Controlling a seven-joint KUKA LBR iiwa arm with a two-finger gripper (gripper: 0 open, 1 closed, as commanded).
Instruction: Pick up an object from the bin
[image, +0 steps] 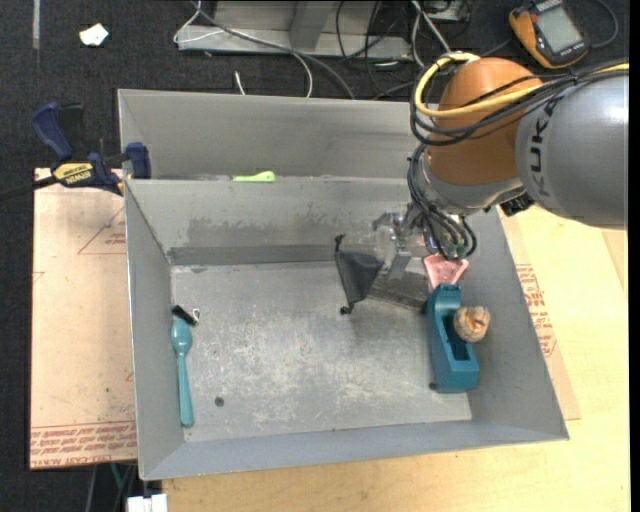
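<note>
Along the left side of the grey metal bin (300, 140) lies a teal plastic spoon (184, 378), bowl toward the far wall. Just beyond its bowl sits a small black scrap (183, 314). On the right side lies a long teal plastic tape dispenser (452, 350), with a tan knobbly lump (471, 322) touching its right flank and a pale pink triangular piece (445, 270) at its far end. A yellow-green strip (254, 177) rests by the far wall. Outside, on the dark floor, lie a white paper scrap (94, 35), black cables (350, 45) and an orange-and-black handheld device (545, 28).
</note>
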